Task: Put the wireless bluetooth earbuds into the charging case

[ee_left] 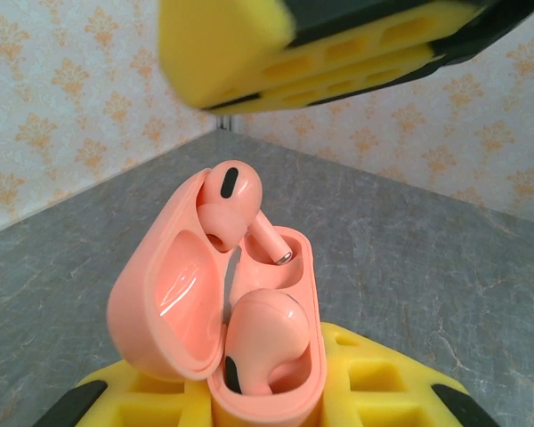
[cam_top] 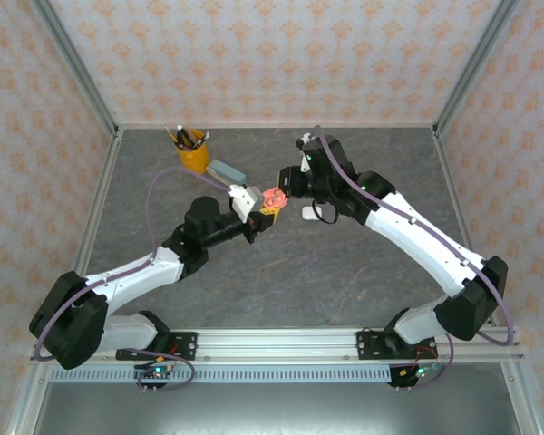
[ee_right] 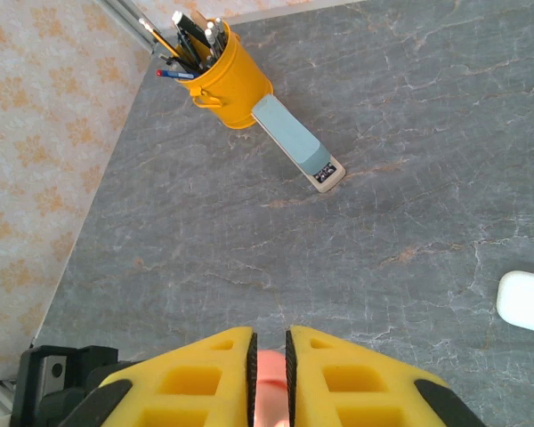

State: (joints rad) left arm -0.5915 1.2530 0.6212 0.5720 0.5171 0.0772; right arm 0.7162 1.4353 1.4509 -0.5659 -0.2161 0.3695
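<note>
Left gripper (ee_left: pixel 267 396) is clenched on the salmon-pink charging case (ee_left: pixel 160 302), which it holds lid-open above mid-table.

Seated earbud (ee_left: pixel 260 342): pink, down in its socket, looks home.

Tilted earbud (ee_left: pixel 231 197): pink, stem tip just entering the other socket, head leaning against the open lid. Not home.

Right gripper (ee_right: pixel 269 356) hangs over the case, jaws pinched to a narrow slit with nothing evidently gripped. Some pink shows through the slit, likely the case beneath.

White case (ee_right: pixel 527 301) lies closed on the table (ee_right: pixel 356 196), just right of the pink one. Its contents cannot be told.

Yellow pencil cup (ee_right: pixel 227 84) stands far left, well apart.

Judgement: the pink pair is about half done. One earbud is in; the other needs straightening and pressing down until its head sits flush. Status of the white pair is unknown, so at most half the whole job is accounted for.
</note>
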